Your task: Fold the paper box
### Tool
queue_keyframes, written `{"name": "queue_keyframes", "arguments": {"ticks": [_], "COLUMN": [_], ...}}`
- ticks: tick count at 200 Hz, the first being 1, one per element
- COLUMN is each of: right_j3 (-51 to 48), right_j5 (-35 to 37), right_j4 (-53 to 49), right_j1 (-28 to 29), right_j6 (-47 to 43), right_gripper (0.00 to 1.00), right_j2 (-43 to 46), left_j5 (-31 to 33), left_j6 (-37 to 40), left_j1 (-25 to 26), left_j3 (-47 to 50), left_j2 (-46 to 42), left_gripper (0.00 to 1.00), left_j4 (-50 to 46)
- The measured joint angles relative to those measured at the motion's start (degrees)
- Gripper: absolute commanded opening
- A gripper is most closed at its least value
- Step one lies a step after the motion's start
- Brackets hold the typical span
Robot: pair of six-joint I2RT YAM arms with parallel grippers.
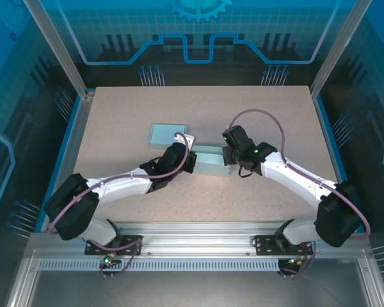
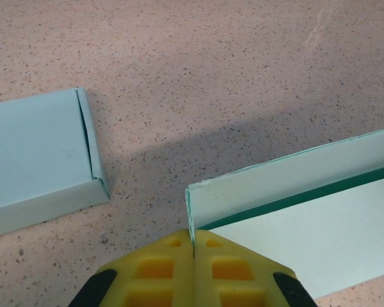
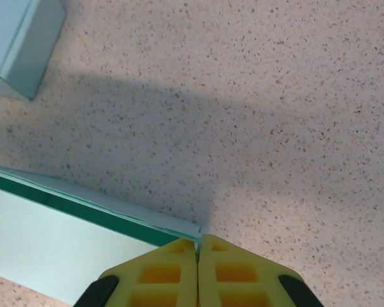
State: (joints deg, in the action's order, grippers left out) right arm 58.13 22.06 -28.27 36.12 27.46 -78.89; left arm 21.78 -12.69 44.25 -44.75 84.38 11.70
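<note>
Teal paper box (image 1: 210, 163), mid-frame: left gripper (image 2: 193, 242) & right gripper (image 3: 198, 244) each pinch a wall end; uneven pull could tear/crease it.

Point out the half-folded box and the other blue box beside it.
half-folded box (image 2: 294, 179), left wrist view, on its upright wall.
other blue box (image 2: 32, 141), left wrist view, on its top face.

Left wrist view: paper box (image 2: 307, 211) runs off the right and bottom edges and the second box (image 2: 38, 153) off the left. The left end effector (image 2: 193, 243) is cropped below, so how deep the box wall sits between its pads can't be told. Right wrist view: paper box leaves the left and bottom edges, second box is cut to one corner, right end effector (image 3: 198, 244) is cropped below; top view: wrists cover both box ends.
</note>
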Motion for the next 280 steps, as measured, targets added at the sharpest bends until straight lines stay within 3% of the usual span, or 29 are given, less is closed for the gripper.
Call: {"name": "queue_keyframes", "arguments": {"ticks": [92,166,234,280], "right_j3": [-1.9,-1.86,-6.75,-9.53], "right_j5": [0.5,0.09,0.31,4.68], "right_j4": [3.96,3.87,9.53,12.04], "right_j1": [-0.04,-0.55,-0.31,2.64], "right_j6": [6.32,9.03,11.34,12.59], "right_gripper": [0.13,0.0,0.0,0.0], "right_j2": [0.24,0.02,2.21,3.72], "left_j5": [3.96,8.46,9.51,9.73], "left_j6": [-2.03,-1.84,-2.21,-4.07], "left_j1": [1.79,3.28,3.5,3.56], "left_j3": [1.53,1.53,1.9,3.52], "left_j2": [0.46,2.12,2.6,2.6], "left_gripper": [0.0,0.0,0.0,0.0], "left_j4": [3.37,5.53,7.15,10.05]}}
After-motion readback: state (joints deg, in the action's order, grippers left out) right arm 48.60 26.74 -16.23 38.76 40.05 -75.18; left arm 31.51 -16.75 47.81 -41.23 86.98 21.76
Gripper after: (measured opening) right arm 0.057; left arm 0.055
